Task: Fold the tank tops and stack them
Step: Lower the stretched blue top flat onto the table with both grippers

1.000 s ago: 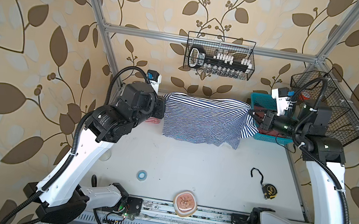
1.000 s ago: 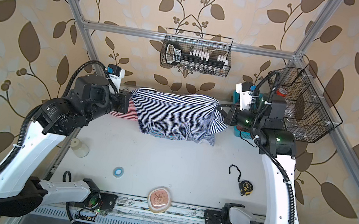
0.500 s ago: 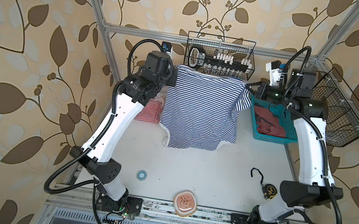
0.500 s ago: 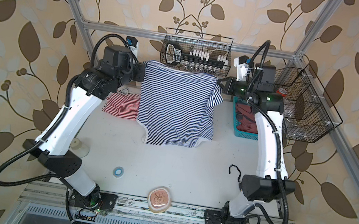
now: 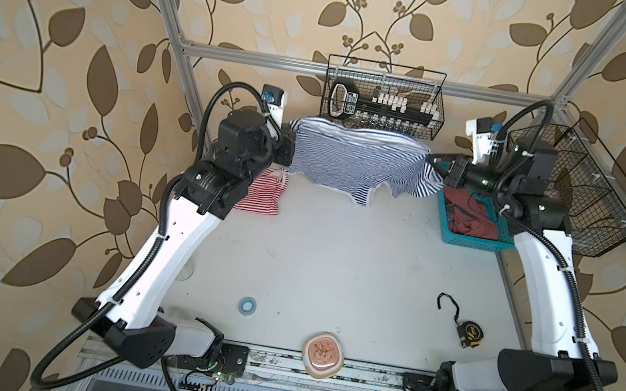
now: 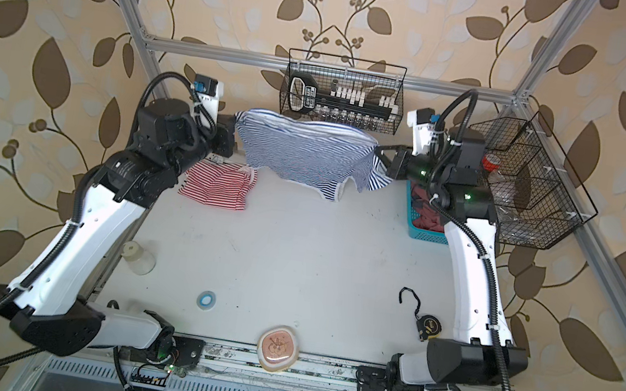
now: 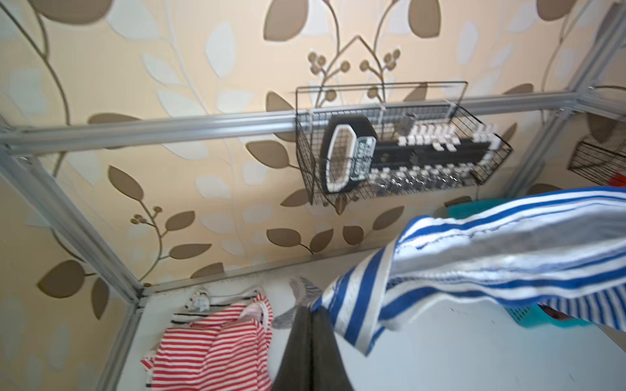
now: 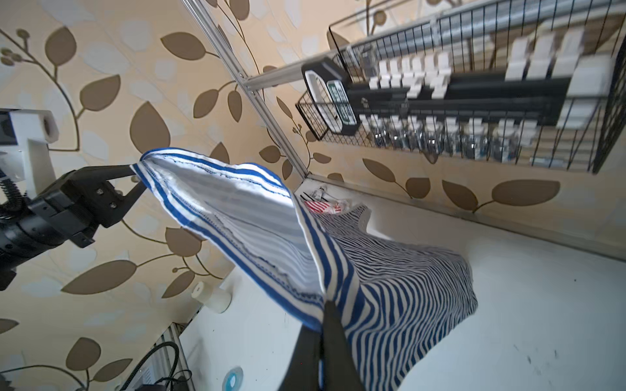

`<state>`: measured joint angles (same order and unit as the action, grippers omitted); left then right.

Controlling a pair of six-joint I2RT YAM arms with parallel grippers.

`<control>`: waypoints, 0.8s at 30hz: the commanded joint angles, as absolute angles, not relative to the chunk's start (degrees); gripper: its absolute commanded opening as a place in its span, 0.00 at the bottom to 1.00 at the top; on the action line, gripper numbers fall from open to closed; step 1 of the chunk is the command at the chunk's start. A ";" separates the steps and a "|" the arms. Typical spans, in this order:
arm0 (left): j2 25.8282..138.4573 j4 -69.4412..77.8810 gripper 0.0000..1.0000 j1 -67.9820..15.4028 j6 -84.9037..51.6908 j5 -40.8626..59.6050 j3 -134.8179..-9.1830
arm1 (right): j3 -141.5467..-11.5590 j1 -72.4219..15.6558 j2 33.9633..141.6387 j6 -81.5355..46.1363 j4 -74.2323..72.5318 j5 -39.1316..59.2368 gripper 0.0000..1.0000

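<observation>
red-and-white tank top (image 5: 260,197): is lying on the table (image 5: 333,271), just beside the left arm.
left gripper (image 5: 293,137): is clamping one corner of the navy-and-white tank top (image 5: 354,160).
right gripper (image 5: 433,163): is pinching the opposite corner.
spread: the navy-and-white tank top is hanging stretched between them, far end.

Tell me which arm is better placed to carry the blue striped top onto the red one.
Left. The red top lies on the table next to the left gripper; the right gripper is far across by the teal basket. Both are shut on the blue top.
</observation>
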<state>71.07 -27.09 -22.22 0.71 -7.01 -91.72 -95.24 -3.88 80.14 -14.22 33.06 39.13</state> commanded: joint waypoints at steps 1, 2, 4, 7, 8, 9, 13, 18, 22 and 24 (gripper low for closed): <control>64.00 -21.08 0.00 -24.08 -3.83 2.44 -76.67 | -82.53 -6.69 74.33 -8.57 33.41 34.26 0.00; 61.75 -21.25 0.00 -25.89 -4.78 2.11 -71.76 | -78.38 -8.15 72.35 -7.89 34.59 31.98 0.00; 58.31 -22.44 0.00 -29.93 -6.85 0.24 -64.21 | -71.93 -11.07 69.36 -7.72 35.95 28.53 0.00; 53.54 -24.48 0.00 -34.96 -10.25 -1.07 -55.80 | -64.25 -15.20 66.00 -9.13 37.06 24.21 0.00; 52.11 -25.30 0.00 -35.77 -11.97 -1.97 -53.81 | -63.47 -15.63 65.72 -9.50 38.51 24.40 0.00; 50.93 -26.20 0.00 -36.04 -13.48 -2.11 -52.47 | -62.93 -15.64 65.69 -9.97 40.03 24.35 0.00; 46.39 -28.82 0.00 -36.09 -15.26 -2.73 -49.24 | -60.06 -15.65 64.40 -11.93 39.64 23.90 0.00; 41.36 -30.33 0.00 -36.08 -12.91 -4.87 -50.16 | -62.10 -15.86 62.39 -11.55 42.14 22.50 0.00; 40.32 -31.12 0.00 -36.05 -12.14 -6.02 -50.61 | -63.88 -15.86 60.22 -11.34 42.71 21.97 0.00; 40.95 -31.22 0.00 -36.04 -12.19 -6.23 -50.48 | -64.07 -15.86 60.17 -11.33 42.95 22.31 0.00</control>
<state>40.25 -30.87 -36.01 -12.58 -4.29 -48.77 -61.91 -15.70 60.90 -11.94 41.85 22.94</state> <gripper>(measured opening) 0.044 0.047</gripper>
